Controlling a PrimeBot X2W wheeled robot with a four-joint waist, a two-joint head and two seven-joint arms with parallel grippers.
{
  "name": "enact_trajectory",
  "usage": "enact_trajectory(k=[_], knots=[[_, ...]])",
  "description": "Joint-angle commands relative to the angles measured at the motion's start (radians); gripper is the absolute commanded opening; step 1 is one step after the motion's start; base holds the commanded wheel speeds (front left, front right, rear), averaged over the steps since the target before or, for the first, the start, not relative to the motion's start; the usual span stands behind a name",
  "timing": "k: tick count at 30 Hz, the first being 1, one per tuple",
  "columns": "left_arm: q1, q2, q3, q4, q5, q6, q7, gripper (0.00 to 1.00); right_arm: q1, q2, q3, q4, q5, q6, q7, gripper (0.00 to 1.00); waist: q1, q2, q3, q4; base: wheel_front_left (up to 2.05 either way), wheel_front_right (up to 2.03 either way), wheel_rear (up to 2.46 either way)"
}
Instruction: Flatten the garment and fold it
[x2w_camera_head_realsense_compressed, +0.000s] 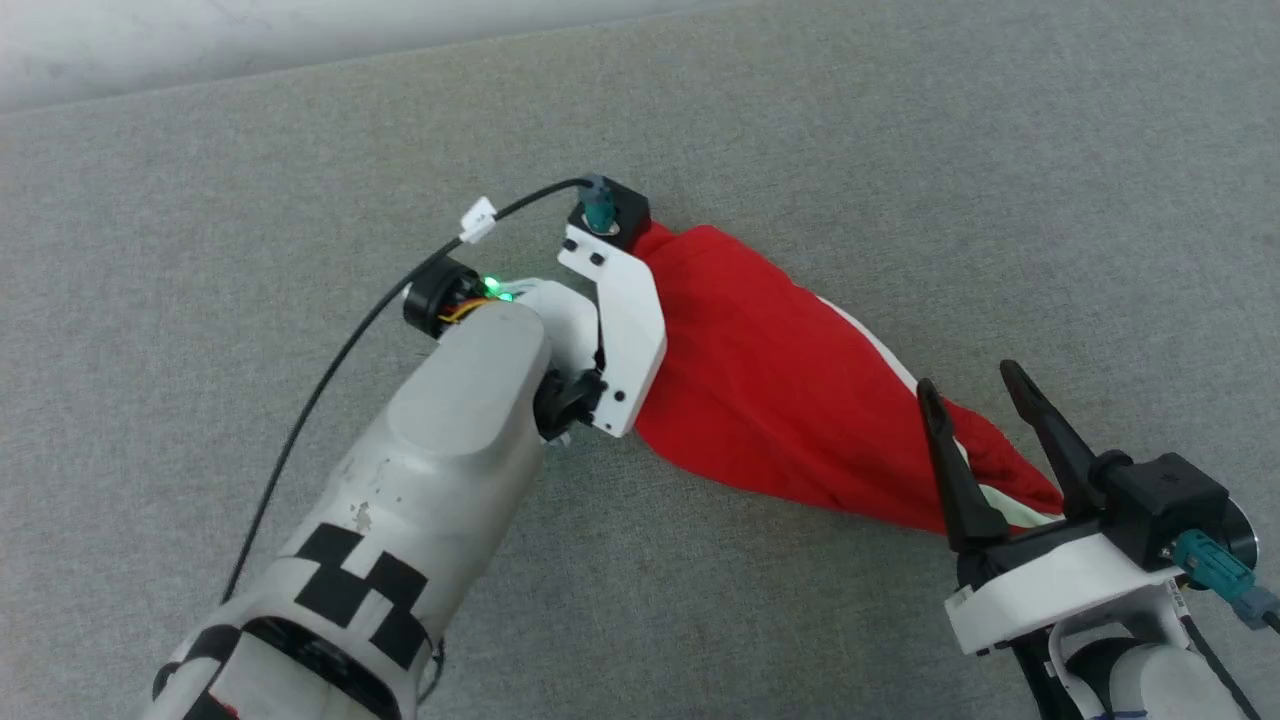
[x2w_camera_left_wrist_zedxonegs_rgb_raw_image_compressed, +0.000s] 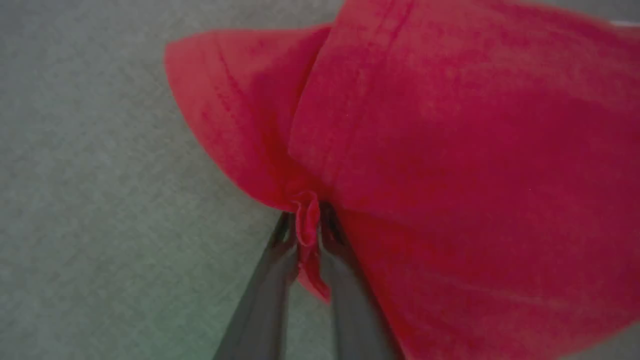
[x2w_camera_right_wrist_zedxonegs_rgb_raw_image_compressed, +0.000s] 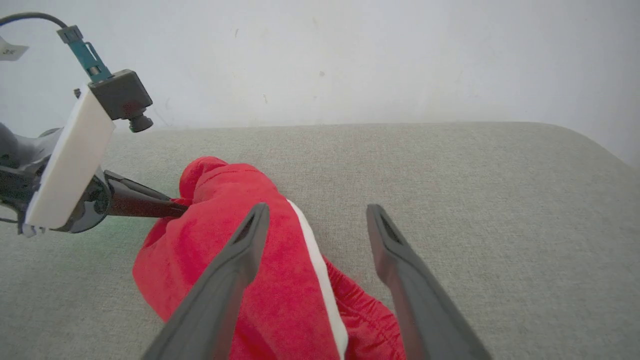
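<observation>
The red shorts (x2w_camera_head_realsense_compressed: 770, 390) lie bunched in a long slanted shape on the grey surface, with a white stripe (x2w_camera_head_realsense_compressed: 880, 350) along the far edge. My left gripper (x2w_camera_left_wrist_zedxonegs_rgb_raw_image_compressed: 306, 220) is shut on a small pinch of red fabric at the upper left end of the garment, lifting that end a little; its fingers (x2w_camera_right_wrist_zedxonegs_rgb_raw_image_compressed: 145, 202) reach in from the left in the right wrist view. My right gripper (x2w_camera_head_realsense_compressed: 968, 384) stands open over the lower right end of the shorts (x2w_camera_right_wrist_zedxonegs_rgb_raw_image_compressed: 270, 280), one finger over the cloth, the other beside it. The "23" print is hidden.
The grey fabric-covered surface (x2w_camera_head_realsense_compressed: 900, 150) spreads widely around the garment. A white wall (x2w_camera_right_wrist_zedxonegs_rgb_raw_image_compressed: 350, 60) rises behind its far edge. A black cable (x2w_camera_head_realsense_compressed: 330, 350) runs along my left forearm.
</observation>
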Motion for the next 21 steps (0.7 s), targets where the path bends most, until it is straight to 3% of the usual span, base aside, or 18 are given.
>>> enact_trajectory(k=[1,7,12,16,21], knots=[[0.076,0.001,-0.029,0.045,-0.016,-0.007,0.025,0.0,-0.019,0.002,-0.003,0.007,0.006,-0.001,-0.007,1.0,0.0001,0.0,-0.009,0.008,0.0,0.0,0.0],[0.066,0.031,-0.015,-0.047,-0.04,-0.007,-0.157,0.0,-0.005,0.002,-0.034,0.023,0.009,-0.001,-0.012,1.0,0.0001,0.0,-0.056,0.058,0.0,0.0,0.0],[0.182,0.129,0.035,-0.224,-0.065,0.021,-0.285,0.0,0.026,0.002,-0.062,0.031,0.016,-0.001,-0.017,1.0,0.0001,0.0,-0.112,0.119,0.0,0.0,0.0],[0.385,0.232,0.097,-0.431,-0.101,0.117,-0.334,0.0,0.05,0.002,-0.064,0.034,0.013,-0.001,-0.013,1.0,0.0001,0.0,-0.154,0.158,0.0,0.0,0.0],[0.718,0.347,0.2,-0.721,-0.171,0.296,-0.327,0.0,0.077,0.002,-0.071,0.023,0.01,-0.001,-0.003,1.0,0.0001,0.0,-0.192,0.19,0.0,0.0,0.0]])
